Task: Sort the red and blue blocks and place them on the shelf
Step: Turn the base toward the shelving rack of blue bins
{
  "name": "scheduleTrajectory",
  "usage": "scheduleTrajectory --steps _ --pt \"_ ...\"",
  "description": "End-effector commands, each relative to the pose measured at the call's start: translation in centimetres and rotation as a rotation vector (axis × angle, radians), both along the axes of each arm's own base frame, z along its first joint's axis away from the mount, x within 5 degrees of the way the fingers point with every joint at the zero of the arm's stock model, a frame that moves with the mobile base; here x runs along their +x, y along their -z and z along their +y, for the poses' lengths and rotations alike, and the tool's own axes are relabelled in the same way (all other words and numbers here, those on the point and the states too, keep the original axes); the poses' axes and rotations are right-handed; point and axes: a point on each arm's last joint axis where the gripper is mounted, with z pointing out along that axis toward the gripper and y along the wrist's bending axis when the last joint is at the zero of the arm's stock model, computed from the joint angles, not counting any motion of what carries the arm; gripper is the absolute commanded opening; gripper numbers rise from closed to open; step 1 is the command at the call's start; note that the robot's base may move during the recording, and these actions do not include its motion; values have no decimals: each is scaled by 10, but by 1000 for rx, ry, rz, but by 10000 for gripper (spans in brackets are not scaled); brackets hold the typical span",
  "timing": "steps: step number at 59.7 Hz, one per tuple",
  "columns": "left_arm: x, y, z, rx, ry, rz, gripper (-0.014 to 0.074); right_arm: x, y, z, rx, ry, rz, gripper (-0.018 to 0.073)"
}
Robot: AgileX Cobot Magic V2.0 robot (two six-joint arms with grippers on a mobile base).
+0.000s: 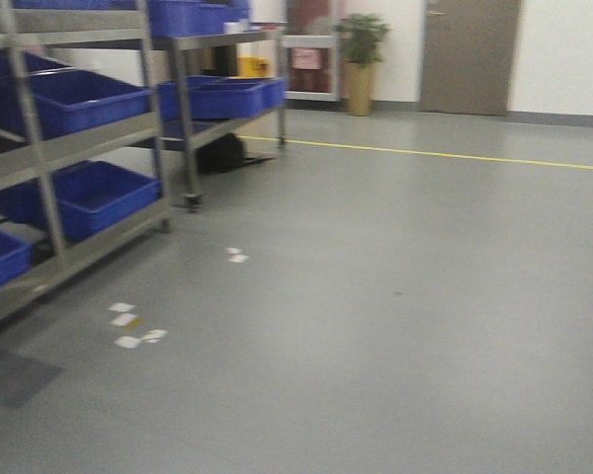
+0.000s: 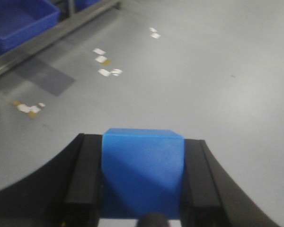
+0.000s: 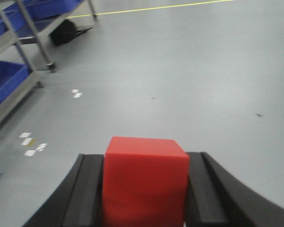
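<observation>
A bright blue block (image 2: 143, 172) fills the gap between the black fingers of my left gripper (image 2: 143, 184), which is shut on it above the grey floor. A red block (image 3: 146, 184) sits the same way in my right gripper (image 3: 146, 194), clamped on both sides. The shelf (image 1: 54, 148), a steel rack on several levels, stands at the left of the front view, and its lower rail (image 2: 47, 38) shows at the top left of the left wrist view. Neither gripper shows in the front view.
Dark-blue bins (image 1: 89, 99) sit on the shelf levels. A second rack (image 1: 217, 94) with bins stands behind it, a black bag (image 1: 220, 153) under it. White tape marks (image 1: 128, 326) dot the floor. A yellow line (image 1: 425, 153), a potted plant (image 1: 361, 64) and a door (image 1: 469, 54) lie beyond.
</observation>
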Motion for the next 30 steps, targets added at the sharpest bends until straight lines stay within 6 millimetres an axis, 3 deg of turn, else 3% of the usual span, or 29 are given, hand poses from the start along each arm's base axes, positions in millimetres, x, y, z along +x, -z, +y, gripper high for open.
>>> scheduleTrajectory --steps 1,30 --pt "3 -15 -1 -5 15 -98 123 0 -17 -1 -21 5 -116 60" --pt "3 -15 -1 -5 15 -98 123 0 -17 -1 -21 5 -116 60"
